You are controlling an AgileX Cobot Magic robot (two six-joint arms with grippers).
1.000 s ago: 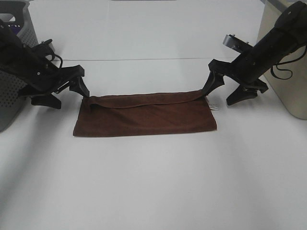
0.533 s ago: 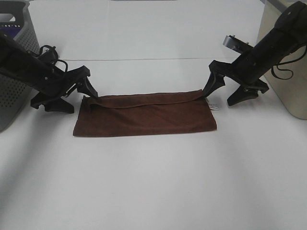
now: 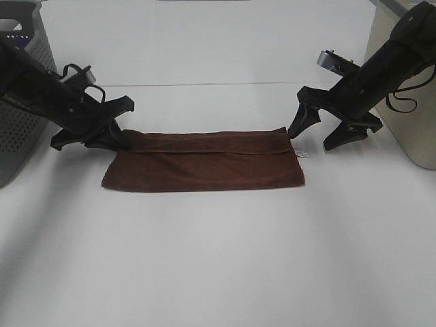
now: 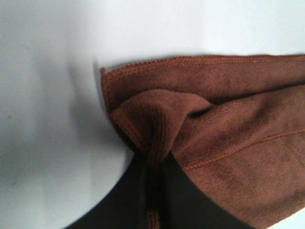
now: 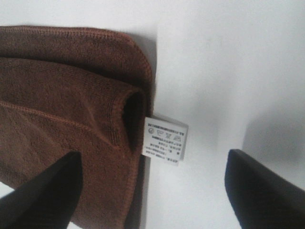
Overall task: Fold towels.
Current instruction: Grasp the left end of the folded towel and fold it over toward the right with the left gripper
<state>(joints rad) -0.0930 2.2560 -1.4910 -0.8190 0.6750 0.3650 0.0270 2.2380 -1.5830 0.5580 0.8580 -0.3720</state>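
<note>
The left claw (image 4: 152, 176) is clamped shut on a bunched corner of the one dark brown towel (image 3: 204, 160). The right claw (image 3: 315, 138) gapes wide, holding nothing. The towel lies folded on the white table (image 3: 218, 259), long axis running side to side between the two claws, with one white tag (image 5: 165, 140) at its right end.
</note>
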